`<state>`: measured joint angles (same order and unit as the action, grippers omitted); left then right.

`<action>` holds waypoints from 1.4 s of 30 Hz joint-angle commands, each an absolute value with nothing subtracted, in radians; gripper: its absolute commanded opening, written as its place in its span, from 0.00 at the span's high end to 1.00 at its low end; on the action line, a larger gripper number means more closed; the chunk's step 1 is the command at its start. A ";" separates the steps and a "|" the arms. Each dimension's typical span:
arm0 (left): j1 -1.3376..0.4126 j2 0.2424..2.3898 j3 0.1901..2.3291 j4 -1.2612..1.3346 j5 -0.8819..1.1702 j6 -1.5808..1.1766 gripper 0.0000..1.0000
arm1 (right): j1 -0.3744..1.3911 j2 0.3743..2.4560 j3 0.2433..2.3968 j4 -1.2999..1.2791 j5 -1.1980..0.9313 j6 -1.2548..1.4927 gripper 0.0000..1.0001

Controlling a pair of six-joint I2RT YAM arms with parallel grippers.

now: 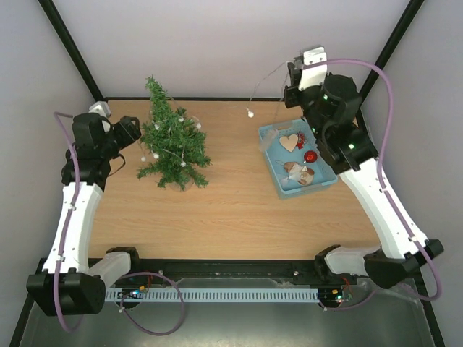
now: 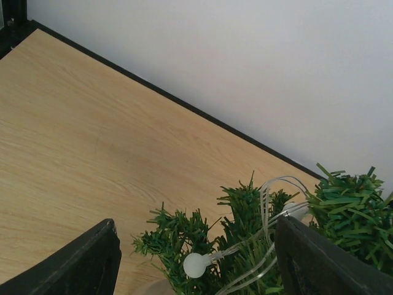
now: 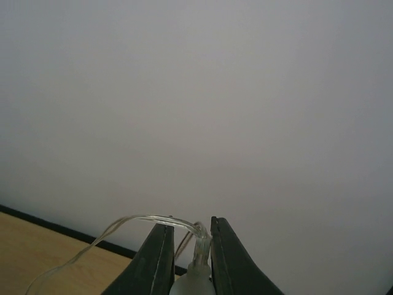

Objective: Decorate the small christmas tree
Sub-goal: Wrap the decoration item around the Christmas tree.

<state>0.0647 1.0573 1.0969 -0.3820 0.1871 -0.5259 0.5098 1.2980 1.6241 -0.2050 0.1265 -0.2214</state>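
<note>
The small christmas tree (image 1: 173,143) stands at the table's back left, with a clear light string with white bulbs (image 1: 168,134) draped over it. My left gripper (image 1: 134,130) is open at the tree's left side. In the left wrist view, its dark fingers (image 2: 86,264) stand wide apart with green branches (image 2: 245,246), a white bulb (image 2: 196,264) and clear wire between them. My right gripper (image 1: 290,72) is raised at the back right and is shut on the string's free end (image 3: 198,246). One bulb (image 1: 250,113) dangles from it above the table.
A light blue tray (image 1: 273,170) lies at the right under my right arm. It holds a wooden heart (image 1: 289,142), a red ball (image 1: 310,156) and other small ornaments (image 1: 298,173). White walls close in the back and sides.
</note>
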 commanded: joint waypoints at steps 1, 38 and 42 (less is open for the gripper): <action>0.029 1.018 1.130 -0.411 0.152 -0.504 0.30 | 0.508 1.207 1.587 -0.328 0.003 -0.156 0.93; -0.135 0.870 1.189 -0.489 0.323 -0.334 0.33 | 0.758 0.950 1.034 0.096 -0.988 0.454 0.94; -0.148 0.822 1.146 -0.474 0.414 -0.305 0.37 | 0.852 1.008 1.038 0.202 -0.921 0.513 0.94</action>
<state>-0.1356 0.8730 1.1797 -0.4995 0.2859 -0.3500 0.7856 0.9691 1.0382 0.0288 -0.9810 0.4225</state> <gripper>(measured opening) 0.646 0.106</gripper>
